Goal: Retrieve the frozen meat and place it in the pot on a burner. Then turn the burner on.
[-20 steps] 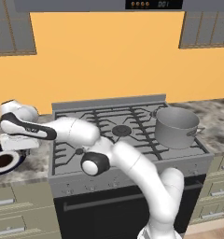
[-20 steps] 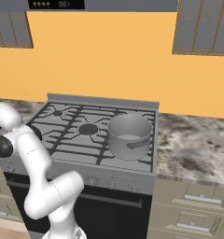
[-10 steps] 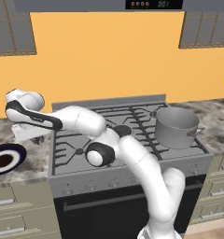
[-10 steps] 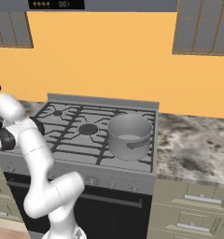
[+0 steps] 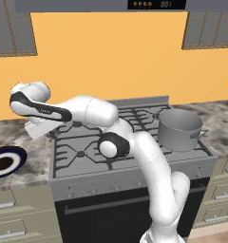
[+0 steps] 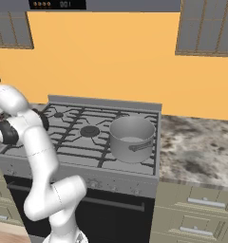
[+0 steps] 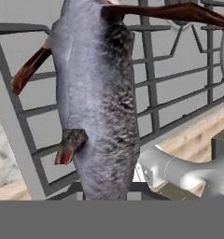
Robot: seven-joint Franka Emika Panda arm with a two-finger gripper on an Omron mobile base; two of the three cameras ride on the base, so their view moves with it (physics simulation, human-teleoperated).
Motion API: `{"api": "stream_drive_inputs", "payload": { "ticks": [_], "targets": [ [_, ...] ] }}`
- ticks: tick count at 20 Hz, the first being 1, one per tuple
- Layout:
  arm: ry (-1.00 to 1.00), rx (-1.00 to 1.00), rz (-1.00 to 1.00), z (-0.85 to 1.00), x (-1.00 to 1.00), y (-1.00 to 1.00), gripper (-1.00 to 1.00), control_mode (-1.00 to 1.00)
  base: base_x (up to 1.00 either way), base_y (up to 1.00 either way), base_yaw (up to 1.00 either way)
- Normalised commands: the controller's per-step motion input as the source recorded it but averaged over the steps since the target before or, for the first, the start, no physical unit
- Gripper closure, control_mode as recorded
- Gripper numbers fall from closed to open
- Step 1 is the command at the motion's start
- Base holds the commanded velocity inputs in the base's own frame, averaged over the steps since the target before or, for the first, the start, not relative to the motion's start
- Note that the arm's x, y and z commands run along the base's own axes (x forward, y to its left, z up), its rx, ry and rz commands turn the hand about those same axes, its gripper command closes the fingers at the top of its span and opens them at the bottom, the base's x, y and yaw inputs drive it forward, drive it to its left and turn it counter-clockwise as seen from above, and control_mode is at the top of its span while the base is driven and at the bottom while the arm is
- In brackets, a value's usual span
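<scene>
The frozen meat [image 7: 97, 102] is very close to the hand camera. It is a long chunk standing almost upright in that view, grey-purple with rough dark speckles on its right half. It has red-brown edges at the upper left, along the top, and on a small stub at its lower left. The meat rises from the bottom of the view, where the jaws are, and covers them. It hangs free over the stove, so the jaws appear closed on it, though their tips are hidden.

Behind the meat lie the dark bars of the stove grate [image 7: 179, 79]. In the left base view the gripper [image 5: 37, 128] is at the left edge of the stove [image 5: 87, 147], above its left grates. The arm reaches to it across the front of the stove. Just left of the stove, on the speckled counter [image 5: 25, 154], lies a round plate [image 5: 6, 161] with a dark blue rim.

The pot [image 5: 179, 129] stands upright on the front right burner, well apart from the gripper, with grates between them. In the right base view the pot [image 6: 131, 138] is grey metal with a small side handle, and its inside looks empty. Farther back is the orange wall [image 6: 101, 57].
</scene>
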Motion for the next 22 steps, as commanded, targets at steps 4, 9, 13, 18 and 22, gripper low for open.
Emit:
{"api": "stream_drive_inputs", "payload": {
  "ticks": [4,9,13,18,22],
  "targets": [
    [-0.25,0.07,0.0,0.02,-1.0,-1.0,1.0,-1.0,0.0,0.0,0.0],
    [-0.09,0.43,-0.02,0.33,-0.6,-1.0,1.0,-1.0,0.0,0.0,0.0],
    [-0.05,0.66,-0.03,0.6,-0.02,-1.0,1.0,-1.0,0.0,0.0,0.0],
    [0.01,0.38,0.0,0.28,0.11,-1.0,1.0,-1.0,0.0,0.0,0.0],
    [0.01,0.01,0.0,0.01,0.36,-1.0,1.0,-1.0,0.0,0.0,0.0]
  ]
}}
